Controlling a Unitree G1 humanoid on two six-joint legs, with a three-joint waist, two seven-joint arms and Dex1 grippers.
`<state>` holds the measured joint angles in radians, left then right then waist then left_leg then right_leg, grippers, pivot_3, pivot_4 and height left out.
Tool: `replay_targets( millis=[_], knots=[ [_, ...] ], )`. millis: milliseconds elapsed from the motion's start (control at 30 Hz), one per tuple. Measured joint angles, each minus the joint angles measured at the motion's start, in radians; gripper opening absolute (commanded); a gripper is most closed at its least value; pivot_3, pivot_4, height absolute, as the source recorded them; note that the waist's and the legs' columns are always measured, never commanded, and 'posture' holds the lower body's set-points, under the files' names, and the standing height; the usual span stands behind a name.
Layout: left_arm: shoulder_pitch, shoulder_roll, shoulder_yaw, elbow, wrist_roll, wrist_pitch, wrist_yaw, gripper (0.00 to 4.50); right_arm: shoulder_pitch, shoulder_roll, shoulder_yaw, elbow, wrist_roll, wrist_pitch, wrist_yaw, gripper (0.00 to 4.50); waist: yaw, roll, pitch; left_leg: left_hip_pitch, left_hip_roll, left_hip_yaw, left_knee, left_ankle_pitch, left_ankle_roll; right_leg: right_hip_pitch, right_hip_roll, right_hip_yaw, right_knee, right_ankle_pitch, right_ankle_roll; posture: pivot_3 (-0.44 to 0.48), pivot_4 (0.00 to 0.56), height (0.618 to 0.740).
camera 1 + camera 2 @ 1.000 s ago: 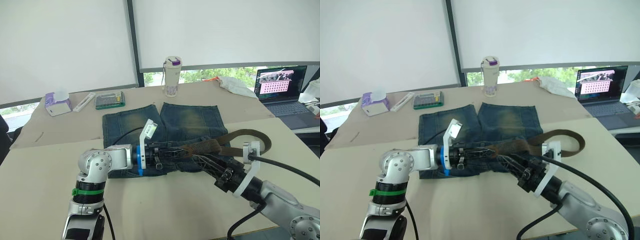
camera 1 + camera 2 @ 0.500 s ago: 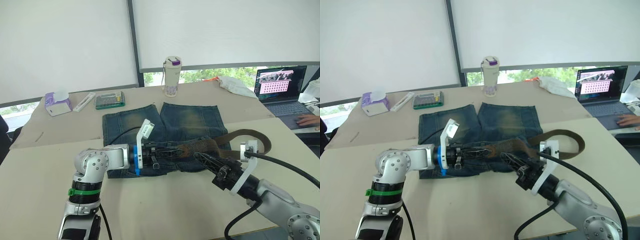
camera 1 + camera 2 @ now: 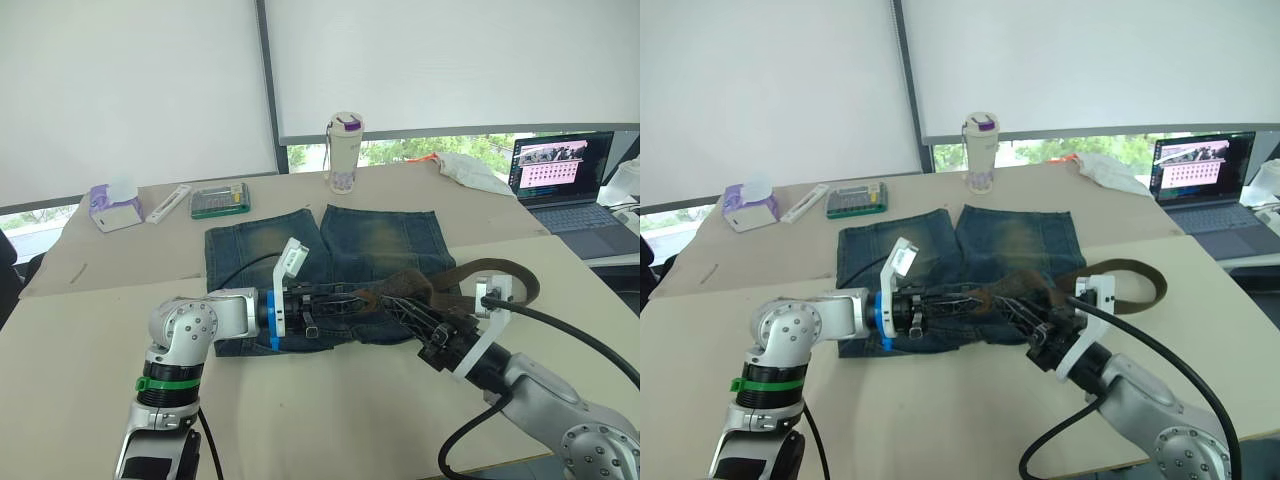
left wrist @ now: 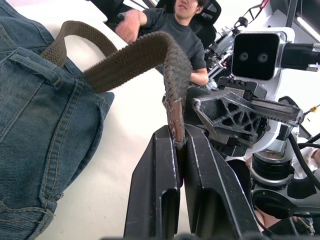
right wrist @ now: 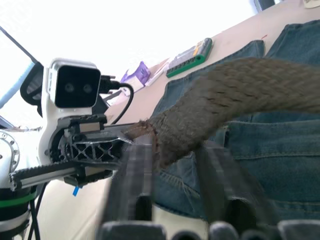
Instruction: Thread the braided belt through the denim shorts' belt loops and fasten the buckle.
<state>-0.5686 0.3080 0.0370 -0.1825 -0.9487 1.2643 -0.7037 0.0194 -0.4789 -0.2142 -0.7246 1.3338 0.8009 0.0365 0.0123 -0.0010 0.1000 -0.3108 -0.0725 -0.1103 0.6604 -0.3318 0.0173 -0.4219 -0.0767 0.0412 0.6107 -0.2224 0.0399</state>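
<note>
L gripper [image 4: 179, 150] pinches braided belt [image 4: 135, 60] tip over denim shorts [image 3: 325, 255]; R gripper [image 5: 172, 150] fingers spread round belt, not clamped.

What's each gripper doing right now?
Left gripper: shut on the braided belt, pinching its end.
Right gripper: open, fingers either side of the belt.

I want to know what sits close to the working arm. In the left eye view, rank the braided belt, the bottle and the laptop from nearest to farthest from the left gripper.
1. Braided belt: pinched in the left gripper.
2. Bottle: at the table's far edge, behind the shorts.
3. Laptop: far right.
</note>
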Motion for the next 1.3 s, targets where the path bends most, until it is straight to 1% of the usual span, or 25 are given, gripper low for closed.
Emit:
replay_targets(
  millis=[33, 333, 400, 433, 467, 500, 533, 567, 600, 633, 700, 767, 833, 867, 933, 967, 1000, 1100, 1133, 1167, 1200, 1233, 1267, 1300],
  knots=[
    [0.0, 0.002, -0.001, 0.001, 0.001, 0.0, 0.0, 0.0, 0.0, 0.0, 0.0, -0.001, 0.001, -0.001, 0.002, 0.03, 0.0, 0.0, 0.0, 0.0, 0.0, 0.0, 0.0, 0.0, 0.0, 0.0, 0.0, 0.0, 0.0, 0.0, 0.0, 0.0, 0.15, 0.74],
    [0.0, 0.017, -0.02, 0.002, 0.009, -0.028, -0.014, 0.0, 0.0, 0.0, 0.004, -0.001, -0.006, -0.001, 0.002, 0.03, 0.0, 0.0, 0.0, 0.0, 0.0, 0.0, 0.0, 0.0, 0.0, 0.0, 0.0, 0.0, 0.0, 0.0, 0.0, 0.0, 0.15, 0.74],
    [0.002, 0.022, -0.041, 0.001, 0.031, -0.071, -0.03, 0.78, 0.0, 0.0, 0.004, -0.001, -0.015, -0.005, -0.001, 0.0, 0.001, 0.0, 0.0, 0.0, 0.0, 0.0, 0.0, 0.0, 0.0, 0.0, 0.0, 0.0, 0.0, 0.0, 0.0, 0.0, 0.15, 0.74],
    [0.003, 0.031, -0.055, 0.0, 0.035, -0.088, -0.058, 0.99, 0.0, 0.0, 0.0, -0.003, -0.017, -0.024, -0.003, 0.0, 0.001, 0.001, 0.0, 0.0, 0.0, 0.0, 0.0, 0.0, 0.0, 0.0, 0.0, 0.0, 0.0, 0.0, 0.0, 0.0, 0.15, 0.74],
    [0.003, 0.031, -0.061, -0.001, 0.035, -0.092, -0.072, 1.3, 0.0, 0.0, -0.005, -0.004, -0.017, -0.035, -0.005, 0.0, 0.001, 0.001, 0.0, 0.0, 0.0, 0.0, 0.0, 0.0, 0.0, 0.0, 0.0, 0.0, 0.0, 0.0, 0.0, 0.0, 0.15, 0.74],
    [0.002, 0.068, -0.117, -0.018, 0.082, -0.157, -0.114, 1.65, 0.005, -0.002, -0.018, -0.011, -0.016, -0.048, -0.01, 0.0, 0.0, 0.0, 0.0, -0.001, 0.0, 0.0, 0.0, 0.0, 0.0, 0.0, 0.0, 0.0, 0.0, 0.0, 0.0, 0.0, 0.15, 0.74],
    [0.0, 0.125, -0.178, -0.037, 0.143, -0.224, -0.158, 2.02, 0.019, -0.009, -0.04, -0.02, -0.015, -0.06, -0.015, 0.0, 0.0, 0.0, 0.0, 0.0, 0.0, 0.0, -0.001, 0.0, -0.001, 0.0, 0.0, 0.0, -0.001, 0.0, 0.0, 0.0, 0.15, 0.74],
    [-0.002, 0.166, -0.227, -0.042, 0.211, -0.298, -0.196, 2.29, 0.038, -0.021, -0.063, -0.024, -0.015, -0.074, -0.019, 0.0, 0.0, 0.001, 0.0, 0.0, 0.0, 0.0, -0.002, 0.0, -0.001, 0.0, 0.0, 0.0, -0.001, 0.0, 0.0, 0.0, 0.15, 0.74],
    [-0.006, 0.204, -0.282, -0.038, 0.29, -0.39, -0.234, 2.67, 0.063, -0.036, -0.092, -0.028, -0.015, -0.082, -0.02, 0.0, 0.002, 0.001, 0.0, 0.0, 0.0, 0.0, -0.002, 0.0, -0.001, 0.0, 0.0, 0.0, -0.001, 0.0, 0.0, 0.0, 0.15, 0.74],
    [-0.012, 0.222, -0.328, -0.024, 0.364, -0.479, -0.264, 3.01, 0.089, -0.05, -0.123, -0.03, -0.014, -0.089, -0.022, 0.0, 0.005, 0.001, 0.001, -0.001, 0.0, 0.0, -0.002, 0.0, -0.001, 0.0, -0.001, 0.0, -0.002, 0.0, 0.0, 0.0, 0.15, 0.74],
    [-0.024, 0.227, -0.401, 0.028, 0.487, -0.639, -0.304, 3.01, 0.135, -0.072, -0.194, -0.032, -0.012, -0.108, -0.028, 0.0, 0.012, 0.001, 0.001, -0.001, 0.0, 0.001, -0.001, 0.0, 0.0, 0.001, -0.001, 0.0, -0.003, 0.0, 0.0, 0.0, 0.15, 0.74],
    [-0.037, 0.207, -0.456, 0.108, 0.59, -0.767, -0.323, 3.01, 0.167, -0.092, -0.259, -0.031, -0.005, -0.125, -0.042, 0.0, 0.014, -0.001, 0.002, -0.002, 0.0, 0.001, -0.001, 0.0, 0.001, 0.001, -0.001, 0.001, -0.003, 0.0, 0.0, 0.0, 0.15, 0.74],
    [-0.056, 0.188, -0.5, 0.184, 0.673, -0.863, -0.326, 3.01, 0.18, -0.103, -0.289, -0.031, 0.003, -0.136, -0.063, 0.0, 0.013, -0.002, 0.003, -0.005, 0.0, 0.001, -0.001, -0.001, 0.001, 0.001, 0.0, 0.001, -0.002, 0.0, 0.0, 0.0, 0.15, 0.74],
    [-0.069, 0.174, -0.533, 0.241, 0.738, -0.934, -0.325, 3.01, 0.193, -0.114, -0.302, -0.032, 0.006, -0.139, -0.079, 0.0, 0.013, -0.003, 0.003, -0.005, 0.0, 0.001, -0.001, -0.001, 0.001, 0.001, 0.0, 0.001, -0.002, 0.0, 0.0, 0.0, 0.15, 0.74],
    [-0.089, 0.154, -0.584, 0.335, 0.832, -1.01, -0.312, 3.01, 0.202, -0.124, -0.311, -0.031, 0.006, -0.139, -0.109, 0.0, 0.012, -0.003, 0.004, -0.006, 0.0, 0.001, -0.001, -0.001, 0.001, 0.001, 0.0, 0.001, -0.002, 0.0, 0.0, 0.0, 0.15, 0.74],
    [-0.102, 0.137, -0.613, 0.396, 0.885, -1.061, -0.302, 2.62, 0.205, -0.128, -0.311, -0.032, 0.006, -0.139, -0.13, 0.0, 0.012, -0.004, 0.004, -0.006, 0.0, 0.002, -0.001, -0.001, 0.002, 0.001, 0.0, 0.001, -0.002, 0.0, 0.0, 0.0, 0.15, 0.74],
    [-0.111, 0.124, -0.634, 0.428, 0.926, -1.109, -0.293, 2.46, 0.204, -0.131, -0.309, -0.033, 0.006, -0.139, -0.146, 0.0, 0.013, -0.004, 0.004, -0.006, 0.0, 0.002, -0.001, -0.001, 0.002, 0.002, 0.0, 0.001, -0.002, 0.0, 0.0, 0.0, 0.15, 0.74],
    [-0.141, 0.106, -0.652, 0.503, 1.004, -1.216, -0.285, 1.52, 0.197, -0.136, -0.296, -0.043, 0.006, -0.139, -0.189, 0.0, 0.015, -0.004, 0.004, -0.005, 0.0, 0.002, 0.0, -0.001, 0.003, 0.003, -0.001, 0.001, -0.002, 0.0, 0.0, 0.0, 0.15, 0.74],
    [-0.139, 0.105, -0.647, 0.509, 1.008, -1.229, -0.298, 1.14, 0.194, -0.138, -0.29, -0.048, 0.007, -0.139, -0.202, 0.0, 0.013, -0.004, 0.003, -0.005, 0.0, 0.002, 0.0, -0.001, 0.003, 0.004, 0.0, 0.001, -0.001, 0.0, 0.0, 0.0, 0.15, 0.74],
    [-0.131, 0.105, -0.638, 0.5, 0.997, -1.231, -0.326, 0.87, 0.192, -0.146, -0.285, -0.053, 0.01, -0.139, -0.218, 0.0, 0.011, -0.003, 0.003, -0.005, 0.001, 0.002, 0.0, -0.001, 0.003, 0.003, -0.001, 0.001, -0.001, 0.0, 0.001, 0.0, 0.15, 0.74],
    [-0.116, 0.109, -0.622, 0.491, 0.977, -1.224, -0.356, 0.5, 0.191, -0.161, -0.284, -0.056, 0.016, -0.139, -0.228, 0.0, 0.008, -0.002, 0.003, -0.005, 0.001, 0.002, 0.0, -0.001, 0.003, 0.002, 0.0, 0.001, -0.001, -0.001, 0.001, 0.0, 0.15, 0.74],
    [-0.098, 0.121, -0.604, 0.466, 0.949, -1.202, -0.394, 0.23, 0.191, -0.177, -0.284, -0.058, 0.02, -0.139, -0.237, 0.0, 0.003, -0.002, 0.003, -0.005, 0.001, 0.001, 0.0, -0.001, 0.003, 0.002, 0.0, 0.001, 0.0, -0.001, 0.001, 0.0, 0.15, 0.74],
    [-0.082, 0.134, -0.594, 0.446, 0.922, -1.184, -0.432, 0.08, 0.191, -0.193, -0.286, -0.061, 0.024, -0.139, -0.242, 0.0, 0.0, -0.001, 0.002, -0.005, 0.001, 0.001, 0.0, -0.001, 0.003, 0.002, 0.0, 0.0, 0.0, -0.001, 0.001, 0.0, 0.15, 0.74],
    [-0.066, 0.144, -0.582, 0.417, 0.894, -1.155, -0.471, 0.08, 0.188, -0.212, -0.285, -0.061, 0.03, -0.137, -0.25, 0.0, -0.001, -0.001, 0.002, -0.005, 0.001, 0.001, 0.0, -0.001, 0.003, 0.001, 0.0, 0.0, 0.0, -0.001, 0.002, 0.0, 0.15, 0.74]
  ],
)
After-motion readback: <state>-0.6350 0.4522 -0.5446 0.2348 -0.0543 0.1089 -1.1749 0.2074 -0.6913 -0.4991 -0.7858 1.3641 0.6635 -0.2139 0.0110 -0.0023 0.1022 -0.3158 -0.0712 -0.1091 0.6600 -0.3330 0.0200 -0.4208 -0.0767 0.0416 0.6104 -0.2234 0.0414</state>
